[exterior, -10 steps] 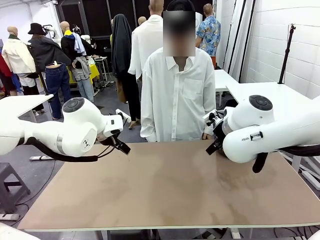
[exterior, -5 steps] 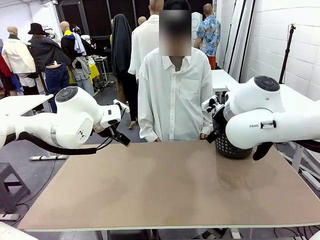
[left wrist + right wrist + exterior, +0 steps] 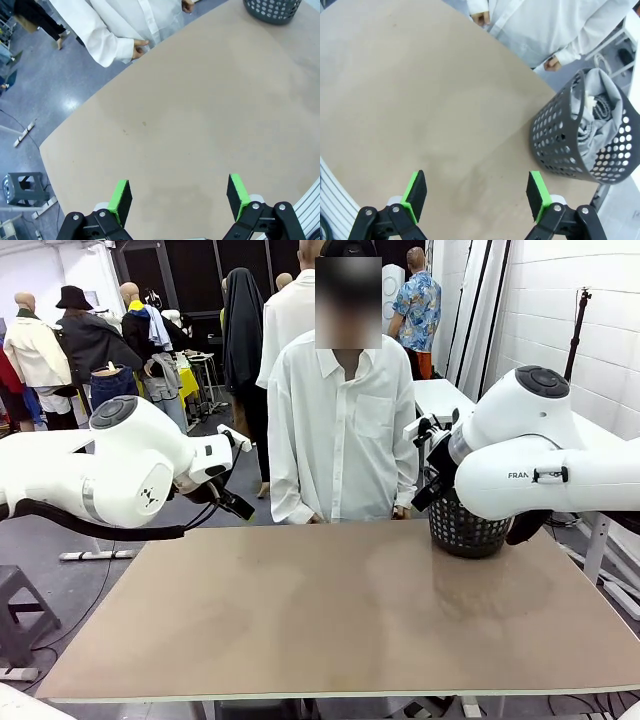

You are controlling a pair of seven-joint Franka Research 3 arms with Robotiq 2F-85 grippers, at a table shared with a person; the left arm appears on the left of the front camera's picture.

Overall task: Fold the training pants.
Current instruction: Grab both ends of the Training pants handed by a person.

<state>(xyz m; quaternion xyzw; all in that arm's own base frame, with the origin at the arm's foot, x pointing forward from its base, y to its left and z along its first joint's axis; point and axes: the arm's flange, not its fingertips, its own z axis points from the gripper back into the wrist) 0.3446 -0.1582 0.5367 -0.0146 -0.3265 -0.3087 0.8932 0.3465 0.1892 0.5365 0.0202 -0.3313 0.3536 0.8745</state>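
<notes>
The training pants [image 3: 609, 125] are light grey cloth bunched inside a black perforated basket [image 3: 567, 137]; part of them is hidden by its wall. The basket [image 3: 465, 528] stands at the table's far right, just behind my right arm [image 3: 540, 475]. In the right wrist view my right gripper [image 3: 477, 196] hovers high above bare tabletop, open, with the basket ahead and to the right. My left gripper [image 3: 177, 197] is also open and holds nothing, high over the table's left part, far from the basket [image 3: 272, 9].
A person in a white shirt [image 3: 345, 430] stands at the far edge, hands [image 3: 400, 512] resting at the table's rim. The brown tabletop [image 3: 330, 620] spreads between my arms. Another white table [image 3: 560, 430] stands at the right, clothes racks behind on the left.
Both arms have lifted. As the right arm rose, the black basket came into sight behind it. The jaws stayed wide.
</notes>
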